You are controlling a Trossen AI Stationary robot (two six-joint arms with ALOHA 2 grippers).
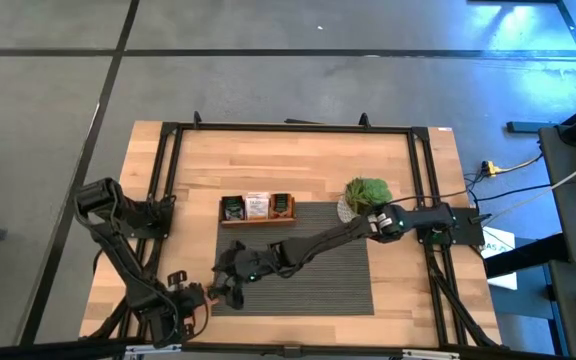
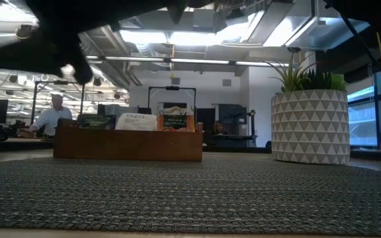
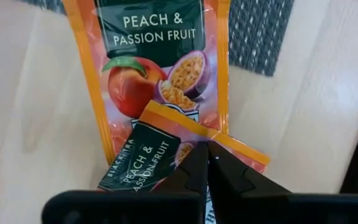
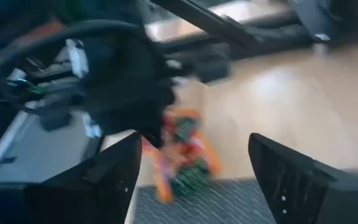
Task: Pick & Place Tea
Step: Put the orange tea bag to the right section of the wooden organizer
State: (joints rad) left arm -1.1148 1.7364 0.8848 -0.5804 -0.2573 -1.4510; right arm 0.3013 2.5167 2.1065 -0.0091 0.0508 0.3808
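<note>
Left wrist view: shut fingers (image 3: 194, 171) pinch the sachet (image 3: 148, 155) edge.

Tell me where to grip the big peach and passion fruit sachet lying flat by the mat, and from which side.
Judging by the left wrist view, the big sachet lies flat on the wooden table, so come from straight above and pinch a free orange side edge. Its near end is covered by a smaller sachet, which the shut left end effector appears to be pinching; avoid that end.
</note>
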